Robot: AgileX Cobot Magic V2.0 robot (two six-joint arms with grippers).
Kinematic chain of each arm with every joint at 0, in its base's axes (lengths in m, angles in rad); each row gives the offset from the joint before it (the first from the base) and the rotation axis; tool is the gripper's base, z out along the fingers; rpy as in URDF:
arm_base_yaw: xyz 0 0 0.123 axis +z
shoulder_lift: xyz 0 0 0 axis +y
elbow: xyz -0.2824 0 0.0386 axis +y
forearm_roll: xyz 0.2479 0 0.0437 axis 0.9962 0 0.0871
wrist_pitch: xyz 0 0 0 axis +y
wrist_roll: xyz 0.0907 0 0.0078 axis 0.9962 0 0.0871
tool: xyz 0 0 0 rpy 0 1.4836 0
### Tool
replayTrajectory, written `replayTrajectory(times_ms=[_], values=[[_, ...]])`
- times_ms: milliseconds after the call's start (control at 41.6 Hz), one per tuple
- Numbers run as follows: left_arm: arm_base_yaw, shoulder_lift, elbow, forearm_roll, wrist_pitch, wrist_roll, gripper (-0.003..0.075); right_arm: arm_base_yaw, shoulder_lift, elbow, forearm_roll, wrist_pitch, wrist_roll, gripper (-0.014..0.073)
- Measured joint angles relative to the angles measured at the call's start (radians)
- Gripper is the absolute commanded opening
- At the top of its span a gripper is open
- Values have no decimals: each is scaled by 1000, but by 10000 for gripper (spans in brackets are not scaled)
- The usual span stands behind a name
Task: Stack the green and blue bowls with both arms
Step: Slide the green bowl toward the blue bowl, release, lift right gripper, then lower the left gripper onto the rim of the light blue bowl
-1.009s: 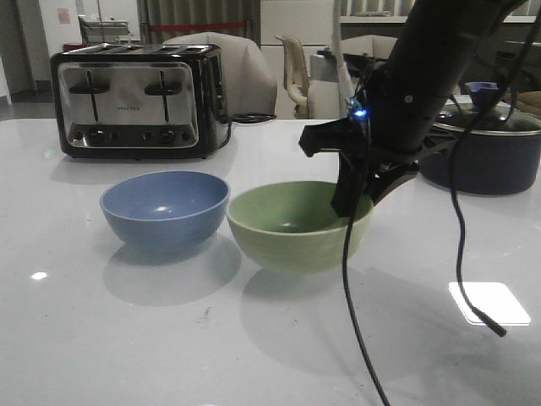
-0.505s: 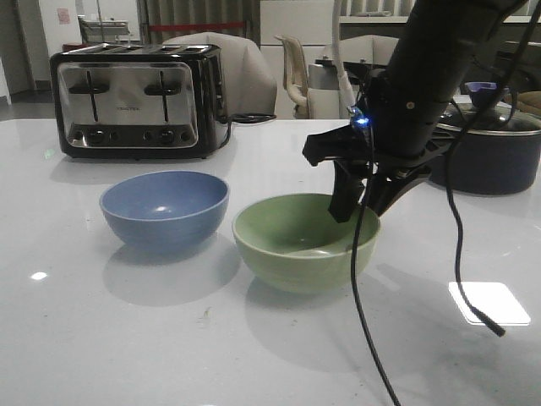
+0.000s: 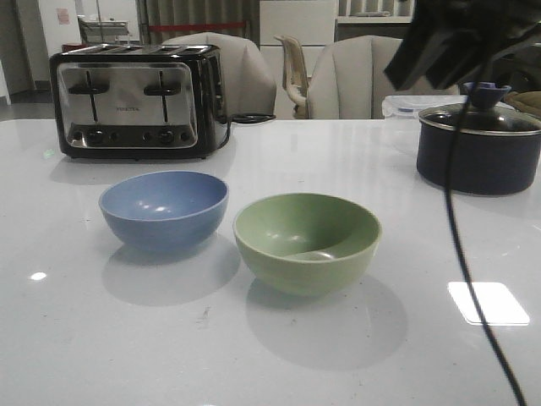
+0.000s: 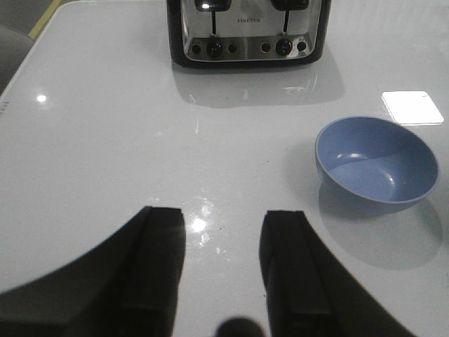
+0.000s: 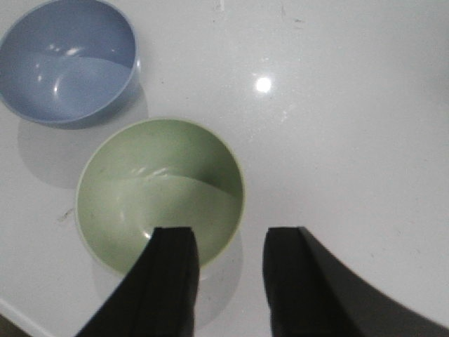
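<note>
Both bowls upright on the counter, side by side, nothing held.

I see the blue bowl (image 3: 164,210) left of the green bowl (image 3: 306,242), near but apart, mouths up; round, so no long axis. My right gripper (image 5: 228,281) hangs up and to the right of the green bowl, jaws parted and empty; left gripper (image 4: 222,270) likewise over bare counter (image 3: 101,338).
</note>
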State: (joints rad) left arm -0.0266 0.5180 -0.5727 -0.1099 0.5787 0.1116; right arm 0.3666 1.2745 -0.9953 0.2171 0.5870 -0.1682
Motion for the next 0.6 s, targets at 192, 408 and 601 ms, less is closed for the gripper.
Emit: replayTrajectory(times_ms=[192, 408, 601], values=[[-21, 48, 0, 0, -2, 0, 332, 0, -272, 194, 0, -6, -1, 369], [-129, 163, -37, 0, -4, 0, 332, 0, -453, 327, 0, -4, -1, 369], [-223, 355, -143, 0, -9, 0, 332, 0, -493, 362, 0, 17, -2, 369]])
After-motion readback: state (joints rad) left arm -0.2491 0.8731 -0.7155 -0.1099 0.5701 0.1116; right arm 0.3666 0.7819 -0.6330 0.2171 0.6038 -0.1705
